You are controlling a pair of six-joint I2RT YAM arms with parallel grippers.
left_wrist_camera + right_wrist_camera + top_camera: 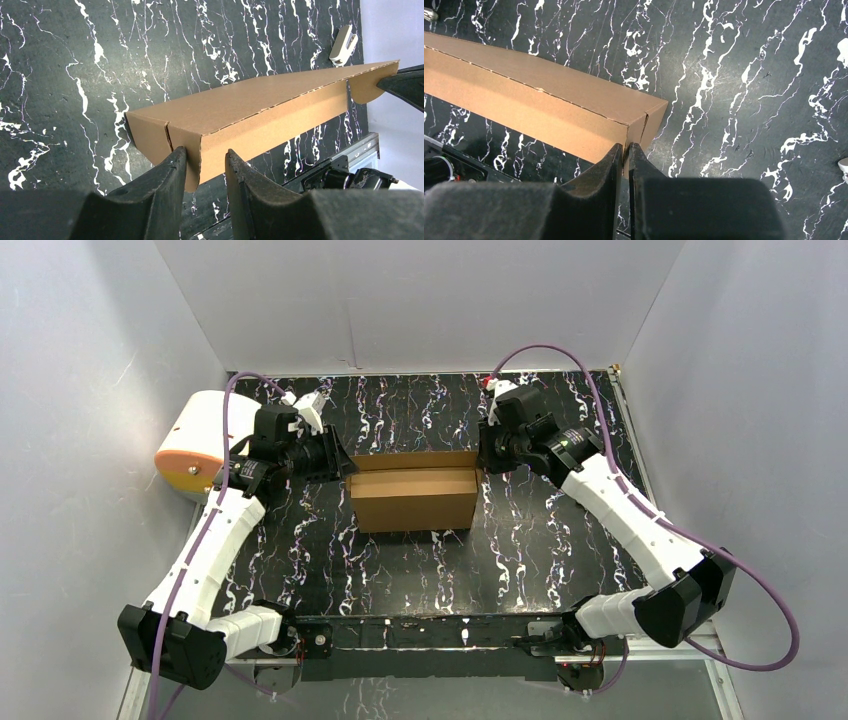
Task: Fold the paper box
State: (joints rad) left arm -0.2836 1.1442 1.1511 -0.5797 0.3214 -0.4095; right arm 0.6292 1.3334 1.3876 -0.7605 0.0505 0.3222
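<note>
Table (560,560): black marble-look top, white walls on 3 sides. The box sits mid-table, between the two arms.
Paper box (415,498): plain brown cardboard, a shallow rectangle w/ its top panel folded over. The inside is hidden, so can't tell if anything's in it.
Box axis: long axis runs left-right across the table in the top view. One short end faces each gripper, and the long front wall faces the arm bases.
Box top: narrow strip along the far edge, wider panel on the near side. In the L wrist view, the top panel stands a bit proud of the front wall at the right end.
Cylinder (205,430): cream-white w/ an orange face, at the far-left corner by the wall. It's partly covered by the L arm + cable and well apart from the box.
Left gripper (205,150): at the box's left end, fingers apart, one on each side of the near corner. They're not squeezing.
Right gripper (625,146): at the box's right end, fingers almost together, pinched on the thin cardboard edge at the corner.
Tab (362,90): rounded flap hanging at the box's right end, just beside a black finger that is cut off by the frame edge.
White piece (344,46): small and slotted, on the table beyond the box. Can't tell what it is.
</note>
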